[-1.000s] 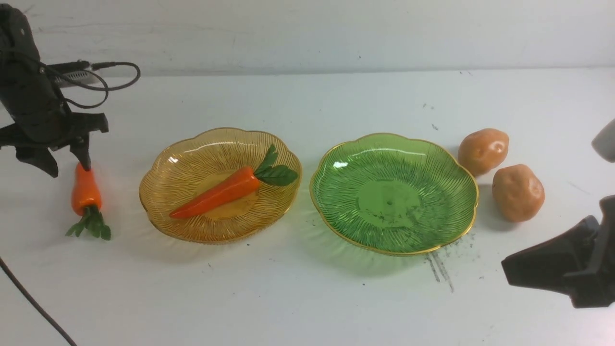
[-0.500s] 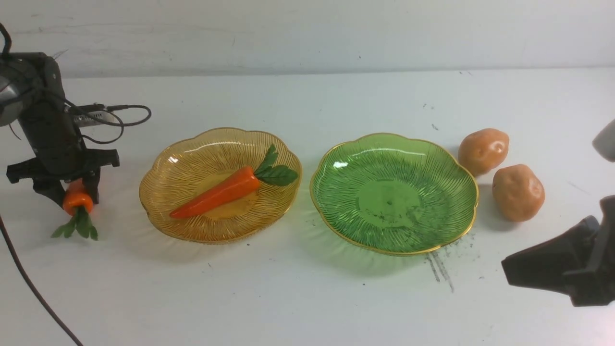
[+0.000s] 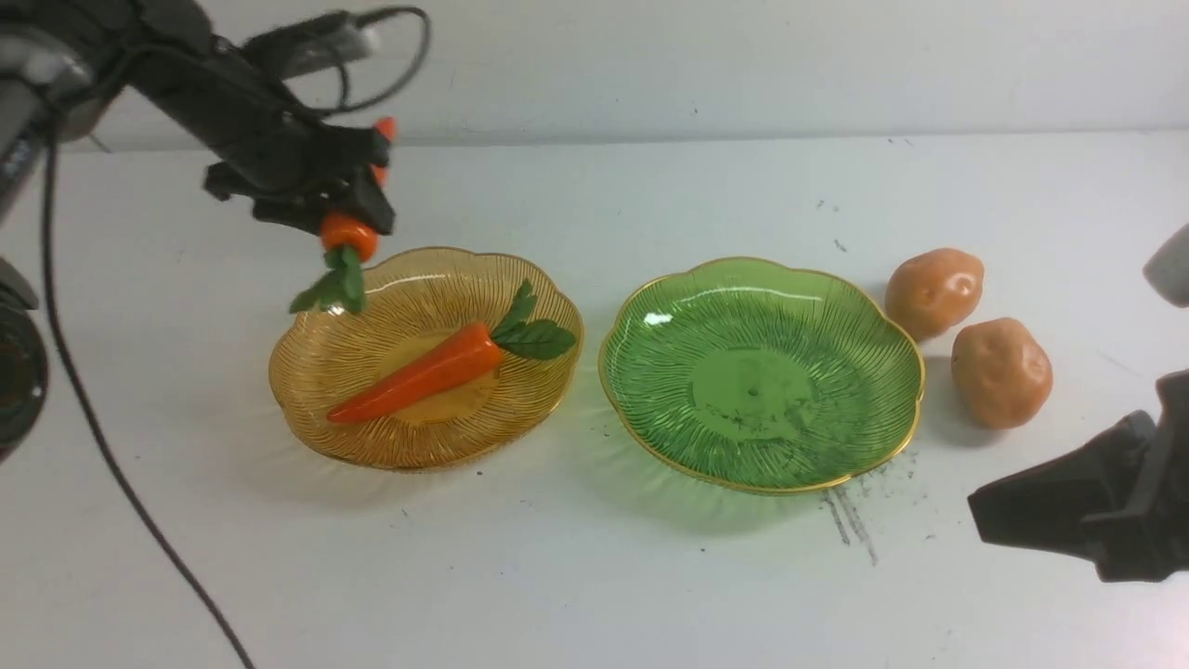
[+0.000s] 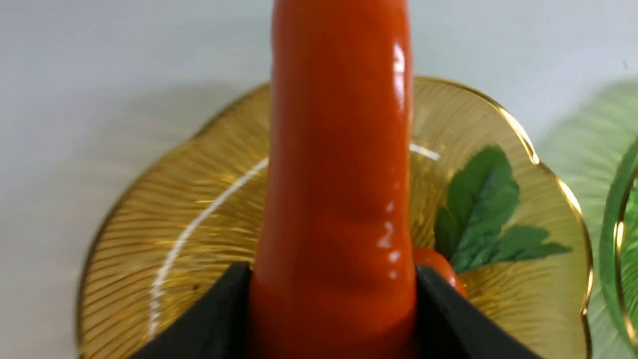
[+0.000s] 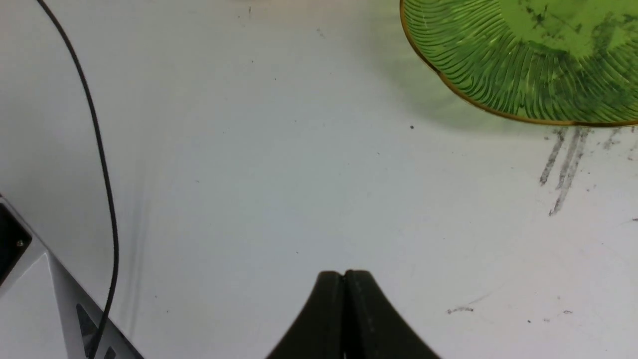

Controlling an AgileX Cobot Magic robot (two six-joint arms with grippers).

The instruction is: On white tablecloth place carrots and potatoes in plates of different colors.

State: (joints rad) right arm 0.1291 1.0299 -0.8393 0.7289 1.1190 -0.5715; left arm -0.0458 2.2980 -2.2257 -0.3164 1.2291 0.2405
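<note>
On the white tablecloth (image 3: 576,576) my left gripper (image 3: 358,200) is shut on a carrot (image 3: 349,234), held in the air over the far left rim of the amber plate (image 3: 307,372), leaves hanging down. In the left wrist view that carrot (image 4: 339,174) fills the space between the black fingers (image 4: 448,319), above the amber plate (image 4: 199,199). A second carrot (image 3: 423,372) lies in the amber plate. The green plate (image 3: 762,372) holds nothing. Two potatoes (image 3: 934,290) (image 3: 1001,372) rest on the cloth to its right. My right gripper (image 3: 985,520) hovers shut near the front right, also shown shut as the right gripper (image 5: 344,274) in its wrist view.
A black cable (image 3: 111,446) trails down the left side of the cloth. Grey scuff streaks (image 3: 850,525) mark the cloth in front of the green plate. A pale wall runs along the back edge. Part of the robot's base (image 5: 30,279) shows in the right wrist view.
My left gripper closed on the carrot lying left of the amber plate, lifted it and carried it up and right to above the plate's far left rim. The right arm stayed still.
</note>
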